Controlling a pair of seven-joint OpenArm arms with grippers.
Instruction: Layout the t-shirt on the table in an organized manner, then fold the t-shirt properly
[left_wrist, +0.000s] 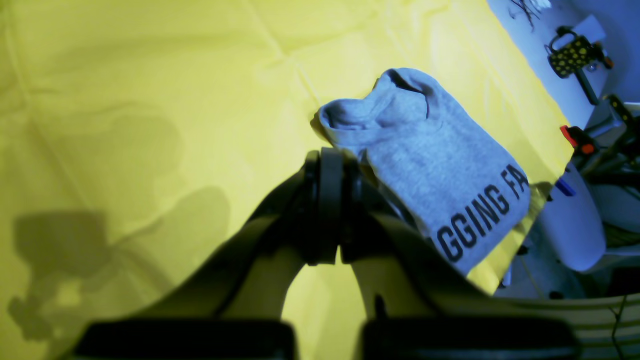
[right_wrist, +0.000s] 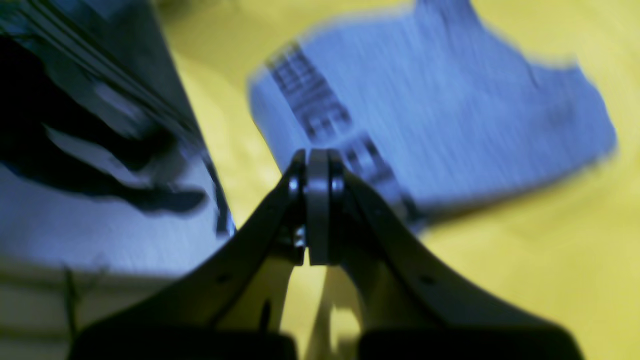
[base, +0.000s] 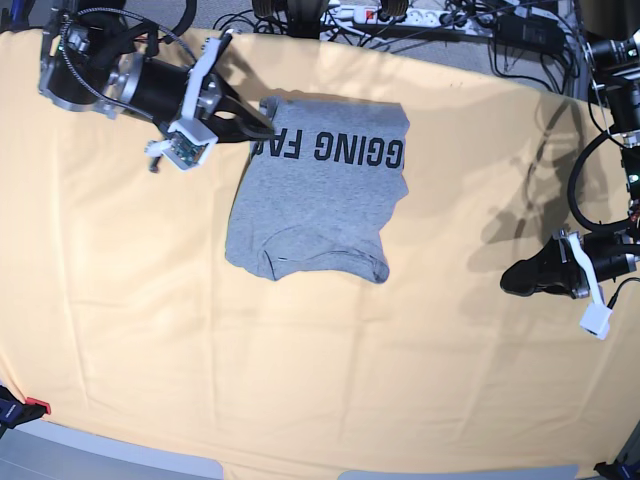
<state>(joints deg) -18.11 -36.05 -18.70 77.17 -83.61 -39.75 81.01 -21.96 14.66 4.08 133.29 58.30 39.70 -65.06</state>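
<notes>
The near edge of the surface (base: 300, 420) is bare peach cloth with faint creases. Toward the right edge, the left claw (base: 512, 278) is seen with its jaws pressed together, nothing gripped, well apart from the t-shirt (base: 320, 200). The t-shirt is laid folded into a compact rectangle toward the far edge, a little left of centre, grey with black lettering along its far side and the collar end toward the near side. At the far-left corner of the t-shirt, the right claw (base: 262, 130) is seen with jaws together, tip at the cloth's edge; contact cannot be told. Past the far edge, cables (base: 420, 25) are seen on the floor.
</notes>
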